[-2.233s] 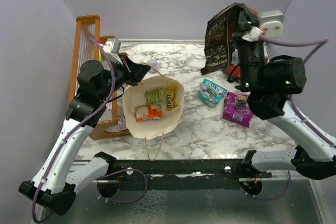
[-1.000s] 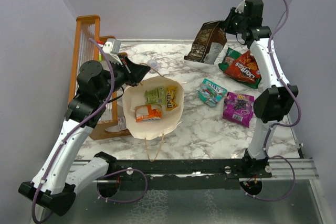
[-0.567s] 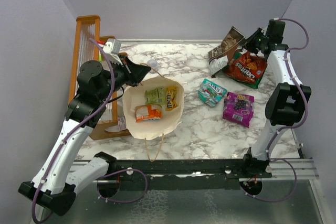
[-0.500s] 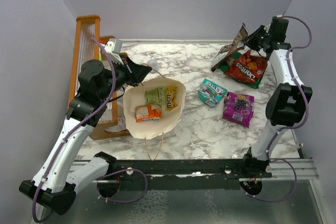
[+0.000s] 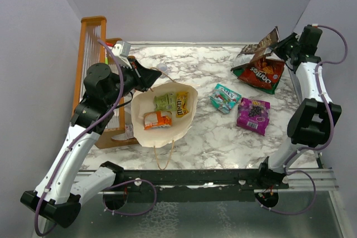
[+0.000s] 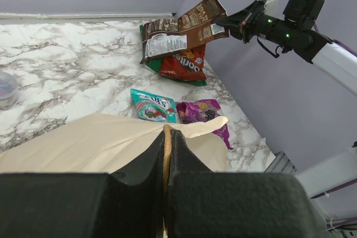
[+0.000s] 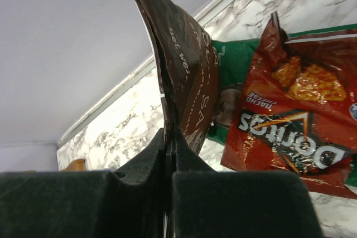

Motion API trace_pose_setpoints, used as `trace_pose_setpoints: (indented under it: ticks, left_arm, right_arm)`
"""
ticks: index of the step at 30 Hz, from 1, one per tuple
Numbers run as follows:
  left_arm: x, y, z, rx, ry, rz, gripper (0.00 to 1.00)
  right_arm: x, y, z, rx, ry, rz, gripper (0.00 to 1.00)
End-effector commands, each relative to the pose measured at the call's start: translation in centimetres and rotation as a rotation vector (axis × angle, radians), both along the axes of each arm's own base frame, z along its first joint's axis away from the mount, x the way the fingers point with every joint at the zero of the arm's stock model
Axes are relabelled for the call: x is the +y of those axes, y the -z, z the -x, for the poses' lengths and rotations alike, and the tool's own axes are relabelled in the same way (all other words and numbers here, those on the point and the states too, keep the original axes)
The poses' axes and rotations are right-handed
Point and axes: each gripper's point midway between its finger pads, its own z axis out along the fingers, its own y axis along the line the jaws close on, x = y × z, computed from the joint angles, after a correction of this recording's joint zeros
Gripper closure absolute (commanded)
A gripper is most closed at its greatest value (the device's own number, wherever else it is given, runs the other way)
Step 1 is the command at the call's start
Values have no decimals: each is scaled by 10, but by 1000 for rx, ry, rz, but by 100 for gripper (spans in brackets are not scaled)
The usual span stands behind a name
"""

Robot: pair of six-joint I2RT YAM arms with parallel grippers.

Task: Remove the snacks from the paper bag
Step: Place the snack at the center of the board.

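Observation:
The cream paper bag [image 5: 162, 135] lies open at centre left with a green packet [image 5: 163, 101], a yellow-brown candy pack [image 5: 182, 103] and an orange packet [image 5: 157, 119] inside. My left gripper [image 5: 152, 76] is shut on the bag's tan loop handle [image 6: 166, 137] at its far rim. At the far right corner, my right gripper [image 5: 281, 43] is shut on the top edge of a brown chip bag [image 5: 257, 45], which hangs over the red Doritos bag [image 5: 261, 73]. In the right wrist view the brown chip bag [image 7: 187, 82] rises from between the jaws.
A green chip bag [image 7: 228, 59] lies under the Doritos bag. A teal-pink packet [image 5: 225, 98] and a purple pouch [image 5: 252, 115] lie right of the paper bag. An orange-framed wooden rack [image 5: 89, 54] stands at the left edge. A small clear cup [image 5: 163, 71] sits behind the bag.
My right arm has swung the brown chip bag from high over the table out to the far right corner, low over the Doritos bag. The left arm has stayed still on the handle.

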Motion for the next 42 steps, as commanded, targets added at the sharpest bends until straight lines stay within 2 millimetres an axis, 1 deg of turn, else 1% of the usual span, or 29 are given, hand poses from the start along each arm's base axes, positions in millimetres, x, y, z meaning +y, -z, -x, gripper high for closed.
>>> trace_pose_setpoints:
  ticks: [1,5,7,9,11,13,15,18,19,21,23,24,25,28,30,32,35,38,40,42]
  left_arm:
    - [-2,-4,2,-24,19,-1,100]
    - [0,-4,3,-23,15,-4,100]
    - [0,-4,3,-24,17,-6,100]
    - [0,-4,3,-23,16,-7,100]
    - [-1,-4,3,-22,17,-6,100]
    - [-1,-4,3,-19,20,-1,100]
    - [-1,-4,3,-17,20,2,100]
    - [-1,-4,3,-17,18,2,100]
    - [-1,-5,3,-18,16,2,100]
    - [0,-6,3,-20,15,4,100]
    - [-1,-7,3,-24,16,5,100]
    - [-1,-8,3,-27,14,5,100]
    - [0,-10,2,-30,10,3,100]
    - [4,-16,-4,-50,-23,4,100]
    - [5,-21,-9,-64,-44,7,100]
    - [4,-26,-16,-74,-54,6,100]
    - [2,-37,-27,-98,-67,-4,100]
    - [2,-49,-36,-130,-79,-15,100]
    - [3,-65,-41,-178,-92,-26,100]
    - [3,-75,-47,-214,-98,-49,100]
  right_arm:
    - [-19,25,9,-16,30,1,99]
    - [-25,82,22,99,40,-5,99]
    - [-16,102,24,120,-13,-19,99]
    - [-3,117,24,135,-104,-50,99]
    - [6,125,23,154,-172,-74,97]
    - [9,132,23,176,-204,-77,94]
    - [5,136,23,188,-201,-54,91]
    - [-3,136,27,213,-174,2,86]
    - [-4,134,28,213,-176,15,82]
    - [-3,128,29,193,-198,39,71]
    - [0,118,32,174,-216,48,64]
    - [1,109,33,155,-225,55,61]
    - [4,100,34,133,-237,60,58]
    - [14,59,42,21,-286,96,50]
    - [26,31,50,-56,-323,110,44]
    - [42,9,61,-121,-380,120,39]
    - [70,-15,78,-183,-448,151,32]
    - [111,-29,96,-227,-545,180,30]
    - [140,-38,110,-257,-623,215,29]
    - [159,-44,122,-276,-671,241,29]
